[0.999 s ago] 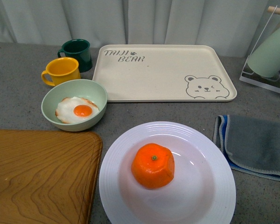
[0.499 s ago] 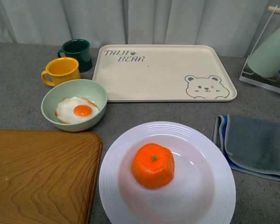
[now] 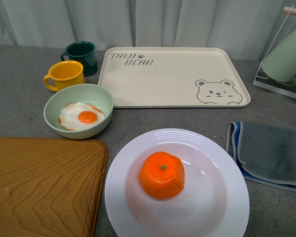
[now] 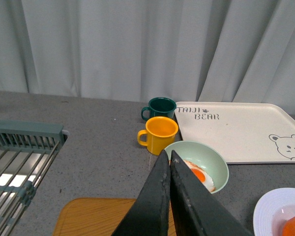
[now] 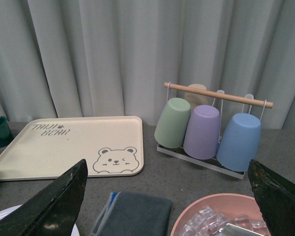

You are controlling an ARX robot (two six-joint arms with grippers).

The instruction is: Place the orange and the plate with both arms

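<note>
The plate (image 3: 222,163), near rim cut off, sat before the bear tray (image 3: 172,74) with the orange (image 3: 162,175) at its middle, both unmoved since a second ago. The left hand (image 4: 169,158) was pressed together, empty; the right hand (image 5: 167,164) gaped wide.

Lying on the worktop (image 3: 19,89): one orange (image 3: 162,175), one plate (image 3: 222,197), one green bowl (image 3: 79,133), one fried egg (image 3: 81,117), one bear tray (image 3: 172,74), one wooden board (image 3: 39,182), one folded cloth (image 3: 271,153). Standing beside them: two mugs, yellow mug (image 3: 65,74) and dark green mug (image 3: 81,55). Leaning in one rack (image 5: 236,98): four cups, green cup (image 5: 173,122), purple cup (image 5: 201,130), blue cup (image 5: 238,140), beige cup.
</note>
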